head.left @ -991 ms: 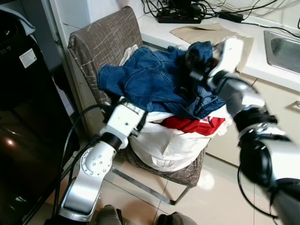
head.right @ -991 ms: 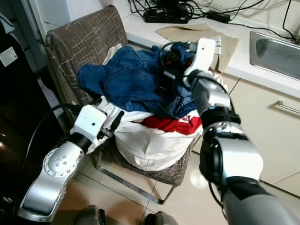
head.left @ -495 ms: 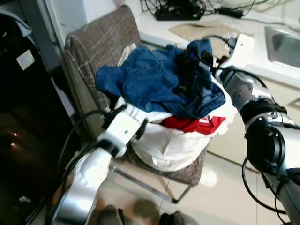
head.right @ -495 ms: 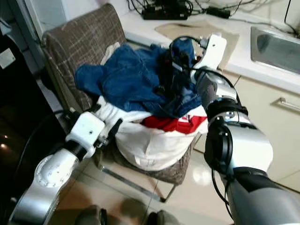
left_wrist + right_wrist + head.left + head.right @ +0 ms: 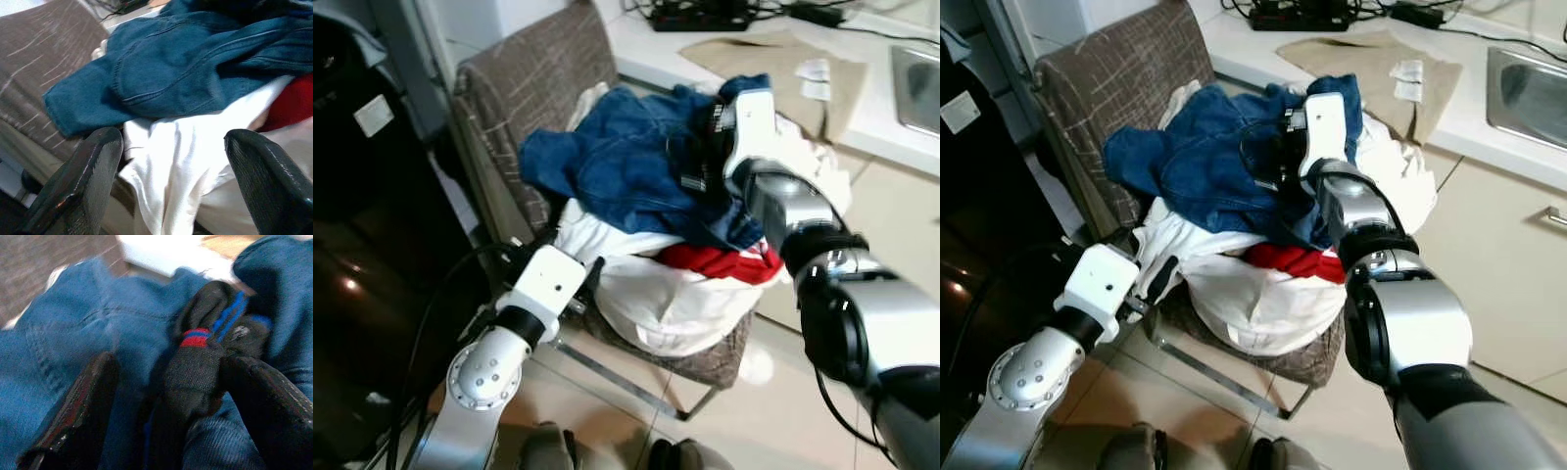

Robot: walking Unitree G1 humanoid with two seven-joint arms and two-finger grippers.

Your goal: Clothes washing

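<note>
Right gripper (image 5: 166,401), fingers spread, straddles a dark sock (image 5: 195,372) atop the jeans (image 5: 73,352); closing could snag denim too. Left gripper (image 5: 171,186) hangs open.

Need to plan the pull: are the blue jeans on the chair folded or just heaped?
Heaped, not folded. The blue jeans lie crumpled over the white laundry on the chair, one leg trailing toward the backrest.

Head cams look down; wrist cams close; all share jeans (image 5: 626,171)
</note>
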